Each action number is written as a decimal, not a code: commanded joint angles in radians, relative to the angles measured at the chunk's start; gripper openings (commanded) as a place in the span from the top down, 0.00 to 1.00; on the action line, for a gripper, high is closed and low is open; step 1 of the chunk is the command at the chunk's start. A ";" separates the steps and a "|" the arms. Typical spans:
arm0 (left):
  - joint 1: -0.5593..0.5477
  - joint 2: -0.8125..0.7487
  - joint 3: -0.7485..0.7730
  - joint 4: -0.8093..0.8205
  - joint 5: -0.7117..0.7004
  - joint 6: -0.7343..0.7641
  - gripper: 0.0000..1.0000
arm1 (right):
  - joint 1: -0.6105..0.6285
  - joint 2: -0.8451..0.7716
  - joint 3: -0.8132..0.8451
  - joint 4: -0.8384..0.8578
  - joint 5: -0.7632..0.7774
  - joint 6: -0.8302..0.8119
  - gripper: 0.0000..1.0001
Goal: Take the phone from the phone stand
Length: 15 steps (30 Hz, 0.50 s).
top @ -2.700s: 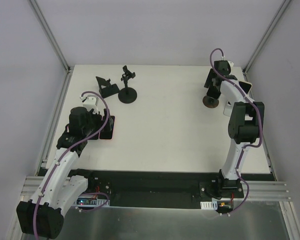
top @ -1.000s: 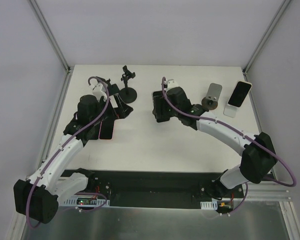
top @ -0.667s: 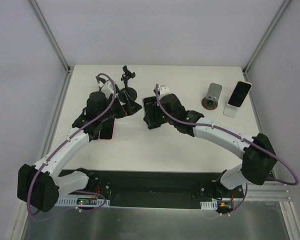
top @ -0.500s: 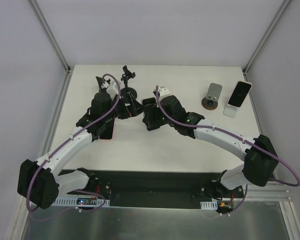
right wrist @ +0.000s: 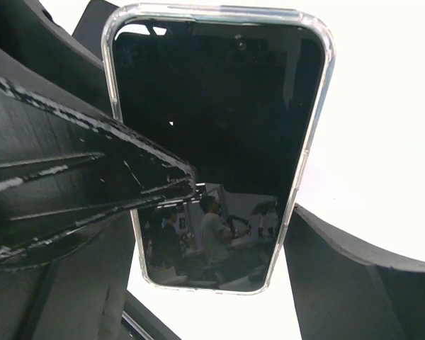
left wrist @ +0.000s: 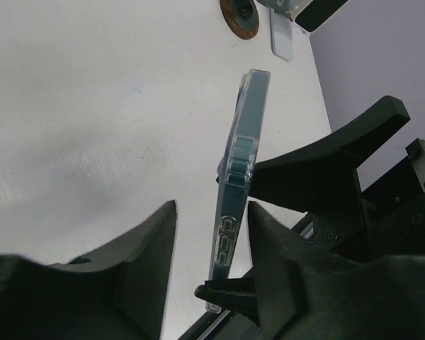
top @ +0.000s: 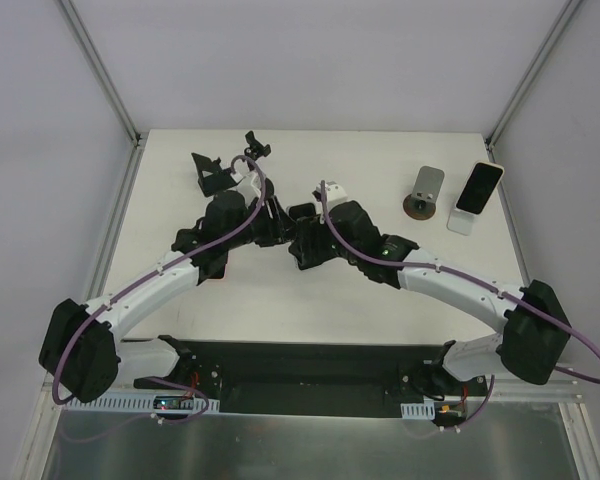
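A black phone in a clear case [right wrist: 212,127] hangs above the table, with my right gripper [right wrist: 209,227] shut on its two long edges. Seen edge-on in the left wrist view, the phone [left wrist: 239,177] stands between the fingers of my left gripper [left wrist: 211,209]. Those jaws are partly closed, and a gap still shows beside the left finger [left wrist: 138,262]. Both grippers meet at the table's centre, left gripper [top: 270,225] against right gripper [top: 302,245], hiding the phone's middle from above. The silver phone stand [top: 424,188] on its brown round base stands bare at the back right.
Another phone leans on a white stand [top: 477,190] at the far right. A black angled stand [top: 212,172] and a black clamp stand [top: 255,148] are at the back left. A red-edged phone [top: 220,268] lies flat, mostly under my left arm.
Both arms have swung in to meet at the centre, the right one carrying the phone. The left jaws have narrowed from wide open around the phone.
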 commanded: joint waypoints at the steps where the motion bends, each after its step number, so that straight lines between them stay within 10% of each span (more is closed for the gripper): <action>1: -0.043 0.021 0.021 0.058 -0.007 -0.003 0.64 | 0.008 -0.077 -0.012 0.105 0.009 0.027 0.90; 7: -0.069 0.028 0.014 0.075 -0.001 -0.012 0.95 | 0.006 -0.111 -0.060 0.112 0.014 0.052 0.87; 15: -0.048 -0.011 0.023 -0.040 -0.065 0.087 1.00 | 0.006 -0.186 -0.110 0.085 0.060 0.034 0.25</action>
